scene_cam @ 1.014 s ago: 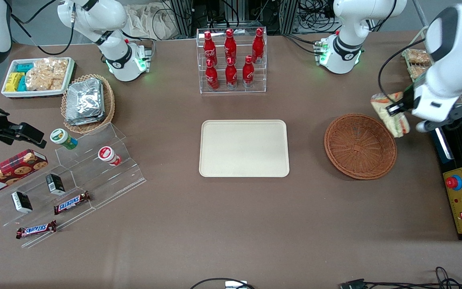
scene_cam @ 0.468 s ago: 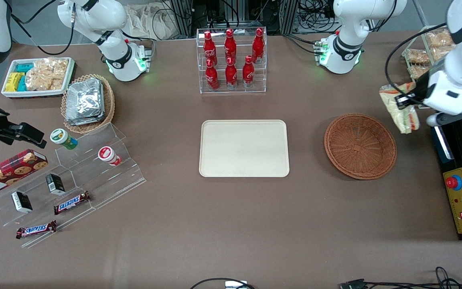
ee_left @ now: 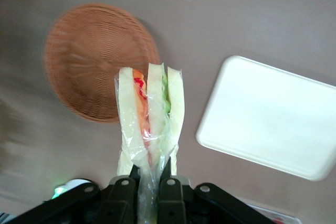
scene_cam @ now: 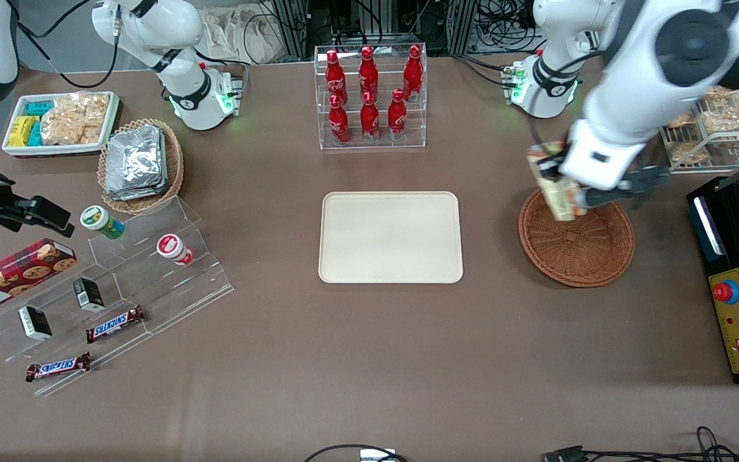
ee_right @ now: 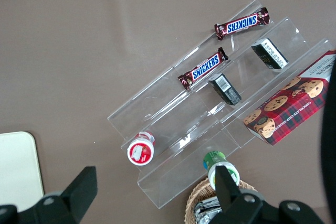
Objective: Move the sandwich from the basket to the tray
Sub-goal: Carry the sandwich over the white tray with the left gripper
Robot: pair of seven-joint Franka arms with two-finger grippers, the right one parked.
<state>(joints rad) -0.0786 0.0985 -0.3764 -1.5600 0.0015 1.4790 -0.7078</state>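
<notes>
My left gripper (scene_cam: 562, 176) is shut on the sandwich (scene_cam: 555, 186), a wrapped wedge of pale bread with red and green filling, and holds it in the air above the rim of the round reddish-brown basket (scene_cam: 591, 253). In the left wrist view the fingers (ee_left: 165, 174) pinch the sandwich (ee_left: 151, 114) by its wrapped end, with the basket (ee_left: 84, 56) and the tray (ee_left: 273, 119) below. The basket is empty. The cream tray (scene_cam: 390, 237) lies flat at mid-table, empty, beside the basket toward the parked arm's end.
A clear rack of red bottles (scene_cam: 369, 96) stands farther from the front camera than the tray. A wire rack of bagged snacks (scene_cam: 713, 128) and a black control box (scene_cam: 738, 308) lie at the working arm's end. Wicker basket with foil packs (scene_cam: 142, 163) and clear steps (scene_cam: 145, 269) sit toward the parked arm's end.
My gripper has swung with the sandwich from beside the basket at the working arm's end to above the basket's rim, toward the tray. The grip has not changed.
</notes>
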